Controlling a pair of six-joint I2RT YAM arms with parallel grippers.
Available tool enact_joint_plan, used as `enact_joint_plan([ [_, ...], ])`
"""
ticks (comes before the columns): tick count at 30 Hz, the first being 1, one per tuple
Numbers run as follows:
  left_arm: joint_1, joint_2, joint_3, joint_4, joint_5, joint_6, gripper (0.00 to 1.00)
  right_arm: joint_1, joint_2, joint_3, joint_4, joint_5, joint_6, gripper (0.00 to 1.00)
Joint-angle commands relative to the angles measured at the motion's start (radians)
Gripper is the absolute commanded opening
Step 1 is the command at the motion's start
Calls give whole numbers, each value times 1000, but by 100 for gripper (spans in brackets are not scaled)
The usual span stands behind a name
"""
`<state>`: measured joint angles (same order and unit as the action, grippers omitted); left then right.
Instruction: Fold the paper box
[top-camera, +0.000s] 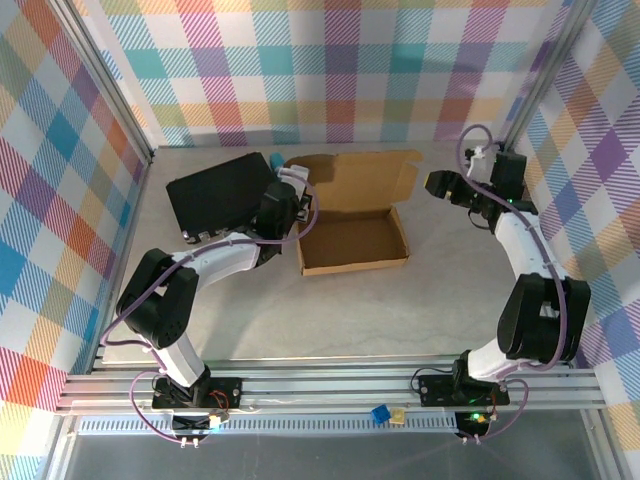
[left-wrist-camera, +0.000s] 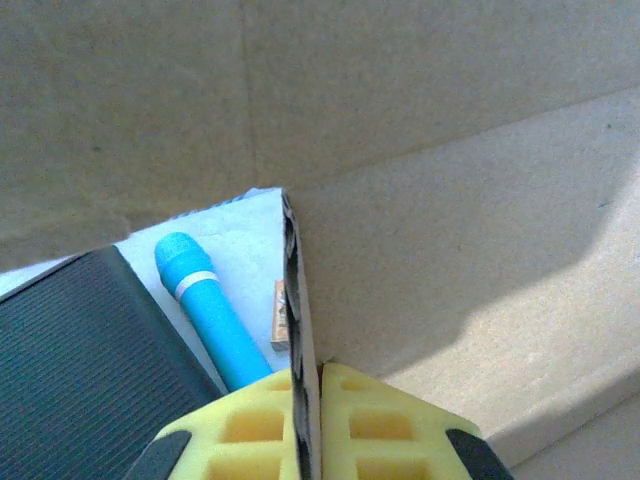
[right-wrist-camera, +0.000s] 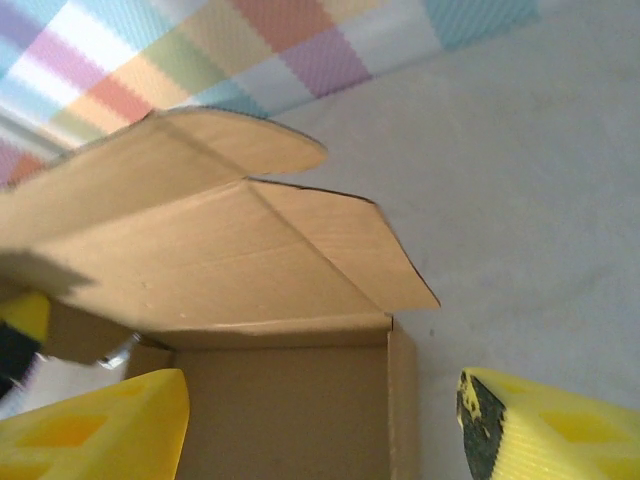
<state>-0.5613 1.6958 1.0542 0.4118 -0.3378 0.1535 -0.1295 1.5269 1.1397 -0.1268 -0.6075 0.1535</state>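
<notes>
The paper box (top-camera: 352, 240) is brown cardboard and lies mid-table, its tray open and its lid (top-camera: 362, 180) leaning back. My left gripper (top-camera: 293, 185) is at the lid's left side flap. In the left wrist view its yellow pads (left-wrist-camera: 250, 420) are shut (left-wrist-camera: 320, 370) on the edge of an upright cardboard wall (left-wrist-camera: 300, 290), with the box's inner panel (left-wrist-camera: 450, 250) to the right. My right gripper (top-camera: 438, 183) hangs open just right of the lid's side flap (top-camera: 408, 172), touching nothing. In the right wrist view the gripper (right-wrist-camera: 325, 420) has the box's far-right corner (right-wrist-camera: 395, 345) and a spread flap (right-wrist-camera: 340, 250) ahead of it.
A black rectangular case (top-camera: 215, 195) lies left of the box, close by my left arm, with a blue marker (top-camera: 274, 160) at its far corner. Both also appear in the left wrist view, the case (left-wrist-camera: 70, 370) and the marker (left-wrist-camera: 205, 310). Checked walls and metal posts ring the table.
</notes>
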Motion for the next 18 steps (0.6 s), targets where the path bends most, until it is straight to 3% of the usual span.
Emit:
enact_joint_plan([
  [1, 25, 23, 46, -76, 26, 7, 0, 18, 96, 3, 149, -130, -331, 71],
  [3, 37, 24, 63, -112, 43, 6, 0, 43, 137, 20, 115, -123, -433, 72],
  [7, 65, 27, 95, -170, 94, -5, 0, 58, 229, 68, 135, -157, -478, 74],
  [11, 79, 49, 129, -214, 132, 2, 0, 97, 337, 195, 32, -181, -591, 74],
  [18, 97, 81, 188, -255, 151, 10, 0, 116, 460, 343, -15, -200, -595, 71],
])
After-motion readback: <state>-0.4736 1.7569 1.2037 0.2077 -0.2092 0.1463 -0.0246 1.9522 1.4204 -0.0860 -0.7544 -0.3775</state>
